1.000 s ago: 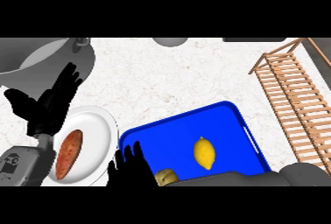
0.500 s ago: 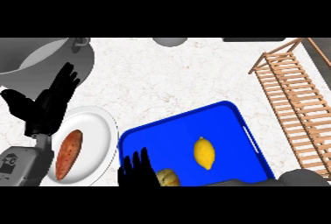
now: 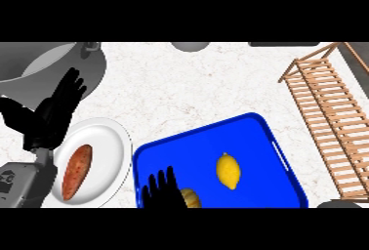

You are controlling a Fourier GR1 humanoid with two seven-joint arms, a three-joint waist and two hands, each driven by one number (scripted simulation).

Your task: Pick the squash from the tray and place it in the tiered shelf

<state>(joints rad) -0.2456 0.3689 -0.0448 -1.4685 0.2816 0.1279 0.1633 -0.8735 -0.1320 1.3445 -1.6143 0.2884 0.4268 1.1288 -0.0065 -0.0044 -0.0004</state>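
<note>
A blue tray (image 3: 252, 141) lies at the lower middle of the counter. At its near edge a tan squash (image 3: 192, 198) is cut off by the view's lower edge and half hidden. My right hand (image 3: 161, 189) stands over the tray's near left corner, fingers straight and open, its right side against the squash. The wooden tiered shelf (image 3: 324, 117) runs along the right side, well away from that hand. Beside the plate at the left, my left hand (image 3: 52, 113) rests open with its fingers up.
A yellow lemon (image 3: 228, 171) lies mid-tray, right of the squash. Left of the tray, a white plate (image 3: 108, 141) holds an orange sweet potato (image 3: 75, 171). A grey pot (image 3: 51, 66) fills the far left corner, and another grey object (image 3: 191, 46) sits at the back edge.
My right hand has shifted a little to the right over the tray, closing up on the squash. The left hand has drifted slightly left; the lemon and plate have stayed put.
</note>
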